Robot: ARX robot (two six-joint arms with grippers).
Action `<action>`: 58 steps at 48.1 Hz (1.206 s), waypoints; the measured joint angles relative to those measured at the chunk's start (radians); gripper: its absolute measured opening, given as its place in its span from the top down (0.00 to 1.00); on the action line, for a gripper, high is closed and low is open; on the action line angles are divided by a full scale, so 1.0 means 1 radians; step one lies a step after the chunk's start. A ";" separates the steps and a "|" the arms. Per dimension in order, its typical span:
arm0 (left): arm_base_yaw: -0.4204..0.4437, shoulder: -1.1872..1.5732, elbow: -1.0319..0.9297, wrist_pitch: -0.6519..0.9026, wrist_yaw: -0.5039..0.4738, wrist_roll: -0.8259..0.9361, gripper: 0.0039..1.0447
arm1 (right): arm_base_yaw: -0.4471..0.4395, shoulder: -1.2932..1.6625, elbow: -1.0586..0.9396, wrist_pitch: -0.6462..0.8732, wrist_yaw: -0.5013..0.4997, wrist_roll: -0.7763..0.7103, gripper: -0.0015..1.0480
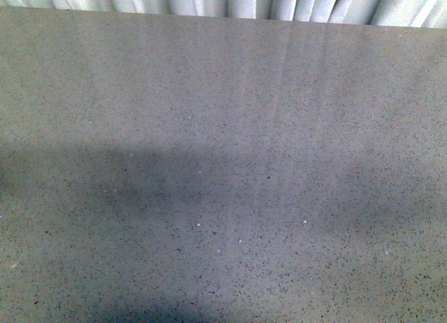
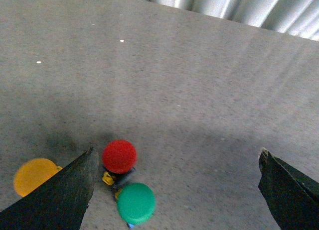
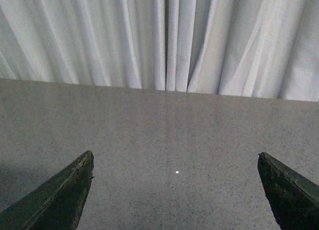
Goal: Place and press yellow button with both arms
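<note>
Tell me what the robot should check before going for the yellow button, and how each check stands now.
1. The yellow button is found: ok, seen in the left wrist view, partly behind a finger.
2. The left gripper is open: ok, jaws wide apart, nothing held.
3. It is lined up on the button: not ok; the button sits outside the jaws, with the red button and green button nearer the gap.
4. The right gripper is open: ok, nothing held.
5. The right wrist view shows the button: not ok, only table and curtain.
6. Where the button lies ahead of the robot: cannot tell; the front view shows no button.
</note>
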 joint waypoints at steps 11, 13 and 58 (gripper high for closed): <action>0.115 0.433 0.036 0.303 -0.040 0.035 0.09 | 0.000 0.000 0.000 0.000 0.000 0.000 0.09; 0.127 0.460 0.042 0.315 -0.035 0.039 0.09 | 0.000 0.000 0.000 0.000 0.000 0.000 0.09; 0.281 0.854 0.059 0.569 -0.023 0.139 0.09 | 0.000 0.000 0.000 0.000 0.000 0.000 0.09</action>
